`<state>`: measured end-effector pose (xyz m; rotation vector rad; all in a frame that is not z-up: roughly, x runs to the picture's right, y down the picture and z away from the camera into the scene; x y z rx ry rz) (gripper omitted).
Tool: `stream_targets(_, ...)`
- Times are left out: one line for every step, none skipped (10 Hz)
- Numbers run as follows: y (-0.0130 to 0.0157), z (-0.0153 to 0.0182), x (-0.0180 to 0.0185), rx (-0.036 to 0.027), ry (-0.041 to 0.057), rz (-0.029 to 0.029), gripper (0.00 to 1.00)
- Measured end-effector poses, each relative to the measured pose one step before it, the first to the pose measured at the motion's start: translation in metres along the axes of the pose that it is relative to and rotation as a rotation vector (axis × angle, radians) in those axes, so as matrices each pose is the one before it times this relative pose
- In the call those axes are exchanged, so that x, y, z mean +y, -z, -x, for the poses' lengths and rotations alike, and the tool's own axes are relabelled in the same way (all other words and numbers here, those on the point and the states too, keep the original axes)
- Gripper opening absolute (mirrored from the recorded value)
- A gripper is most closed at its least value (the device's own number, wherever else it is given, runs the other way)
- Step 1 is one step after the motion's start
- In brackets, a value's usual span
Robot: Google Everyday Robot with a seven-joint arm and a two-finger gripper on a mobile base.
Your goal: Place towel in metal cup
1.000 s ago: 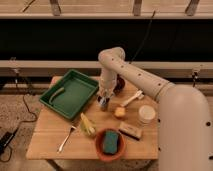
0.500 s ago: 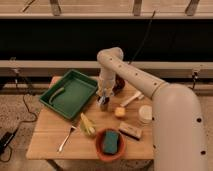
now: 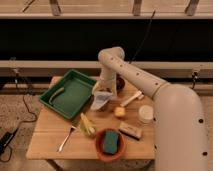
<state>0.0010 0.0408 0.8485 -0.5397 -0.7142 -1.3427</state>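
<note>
Gripper (image 3: 103, 92) clenched on the towel (image 3: 101, 100), down over the table's (image 3: 50, 135) middle, right of the green tray (image 3: 67, 93). Pale cloth dangling beneath, just above the wood. Cannot make out the metal cup.

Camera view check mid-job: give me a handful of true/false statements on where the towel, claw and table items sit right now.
1. The towel hangs at the claw, over the wooden table. True.
2. The green tray sits at the table's right end. False: it is at the left end, left of the claw.
3. A teal sponge lies in the red-brown bowl near the front edge. True.
4. The fork rests inside the green tray. False: it lies on the table in front of the tray.
5. The white cup stands to the right of the towel. True.
</note>
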Motion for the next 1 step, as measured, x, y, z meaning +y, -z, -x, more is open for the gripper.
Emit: stream_targets(-0.00026, 0.00004, -0.00156, -0.00004, 0.00224, -0.00007, 0.77)
